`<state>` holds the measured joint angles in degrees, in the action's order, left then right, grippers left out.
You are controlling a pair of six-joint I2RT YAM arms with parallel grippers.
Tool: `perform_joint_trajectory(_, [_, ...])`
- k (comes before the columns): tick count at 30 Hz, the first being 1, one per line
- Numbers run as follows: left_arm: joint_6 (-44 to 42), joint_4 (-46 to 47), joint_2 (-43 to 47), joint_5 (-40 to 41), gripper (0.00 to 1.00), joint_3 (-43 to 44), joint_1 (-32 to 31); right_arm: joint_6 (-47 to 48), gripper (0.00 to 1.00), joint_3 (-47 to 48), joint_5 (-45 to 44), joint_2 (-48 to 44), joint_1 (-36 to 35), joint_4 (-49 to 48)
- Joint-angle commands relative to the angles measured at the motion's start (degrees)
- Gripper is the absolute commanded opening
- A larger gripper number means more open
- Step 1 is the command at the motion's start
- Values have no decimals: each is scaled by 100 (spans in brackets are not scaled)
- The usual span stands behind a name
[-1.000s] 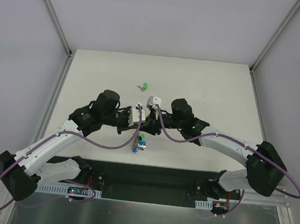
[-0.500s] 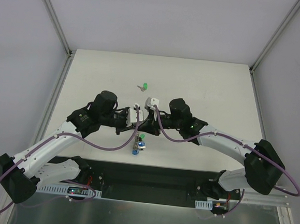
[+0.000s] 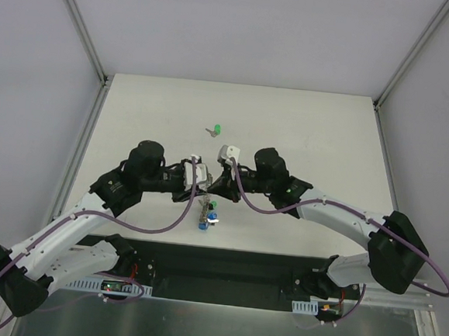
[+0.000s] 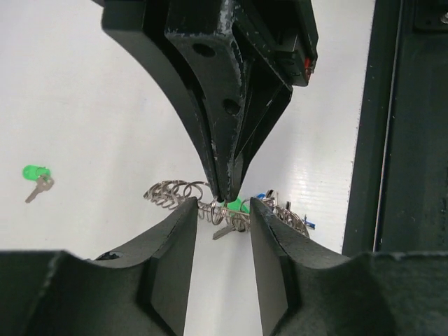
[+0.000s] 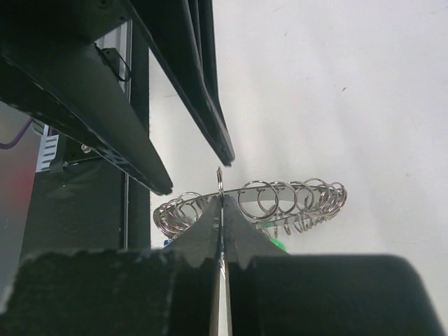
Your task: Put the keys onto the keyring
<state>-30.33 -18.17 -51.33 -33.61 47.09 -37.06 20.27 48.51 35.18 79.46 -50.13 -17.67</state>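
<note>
The keyring [image 5: 294,198], a flat grey ring with wire loops round its rim, hangs edge-on above the table. My right gripper [image 5: 220,203] is shut on one of its wire loops. In the top view the keyring [image 3: 205,208] hangs below the right gripper [image 3: 212,187], with a blue key [image 3: 203,225] and a green key [image 4: 238,205] on it. My left gripper [image 4: 217,213] is open, its fingers [image 4: 178,241] just short of the ring's rim [image 4: 171,191]. In the top view the left gripper [image 3: 199,180] faces the right one. A loose green key [image 3: 216,129] lies on the table.
The loose green key also shows at the far left of the left wrist view [image 4: 35,175]. The black base strip [image 3: 224,265] runs along the near table edge, close under the hanging ring. White walls and metal posts bound the table.
My left arm has risen slightly, so its gripper sits a little away from the ring. The right gripper has just closed on the keyring and barely moved.
</note>
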Motion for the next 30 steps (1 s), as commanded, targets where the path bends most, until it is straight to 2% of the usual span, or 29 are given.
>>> perform_joint_trajectory(1, [729, 883, 571, 257, 38, -419, 6, 152, 1, -17, -46, -308, 12, -386])
perform_joint_trajectory(2, [860, 1034, 798, 406, 42, -551, 6, 170, 1, -17, -29, -326, 3, -386])
perform_joint_trajectory(5, [1510, 1999, 1185, 696, 45, -1139, 6, 196, 1, -70, -37, -387, 3, -395])
perform_joint_trajectory(7, [2081, 2553, 1362, 837, 45, -1692, 6, 196, 1, -105, -37, -414, 12, -404])
perform_joint_trajectory(8, [2249, 3260, 1519, 899, 45, -1912, 6, 196, 2, -114, -46, -457, 29, -412])
perform_joint_trajectory(9, [2555, 3581, 1608, 1047, 45, -2349, 14, 188, 1, -140, -46, -467, 29, -413])
perform_joint_trajectory(12, [2899, 4628, 1863, 1050, 45, -2993, 146, 170, 1, -175, -29, -554, 38, -413])
perform_joint_trajectory(17, [3024, 4990, 1803, 303, 45, -3145, 558, 161, 2, -246, 50, -660, 73, -421])
perform_joint_trajectory(24, [3463, 5219, 1354, -1138, 43, -2829, 919, 152, 1, -307, 138, -809, 100, -412])
perform_joint_trajectory(30, [3463, 4982, 1099, -1895, 34, -2504, 1095, 205, 1, -342, 200, -959, 135, -307])
